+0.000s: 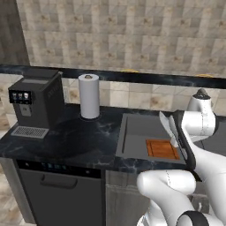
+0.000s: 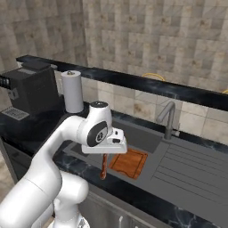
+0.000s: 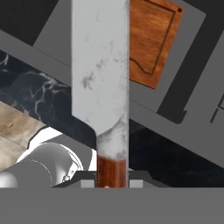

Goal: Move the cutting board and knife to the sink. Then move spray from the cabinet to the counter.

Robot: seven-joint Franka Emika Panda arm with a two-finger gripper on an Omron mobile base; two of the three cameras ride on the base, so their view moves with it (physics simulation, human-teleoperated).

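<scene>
Gripped by its wooden handle, knife [image 3: 100,74] hung from the closed gripper [image 3: 112,181], apparently just beside the cutting board [image 2: 129,162] in the sink [image 2: 187,173], ready for dropping

The arm rises from the base, bends at a thick elbow low in front, and reaches up and forward to a rounded wrist joint with a dark disc on its side. From the wrist the white hand juts out level, over the near edge of the sink [image 2: 178,164]. The gripper [image 2: 105,153] points straight down, its jaws closed narrowly on the knife [image 2: 103,167] at the wooden handle. In the hand view the two dark fingertips [image 3: 87,183] sit tight against either side of that handle, with the blade running up to the top of the picture. In the left base view the forearm crosses the lower right, its dark band facing the camera
</scene>
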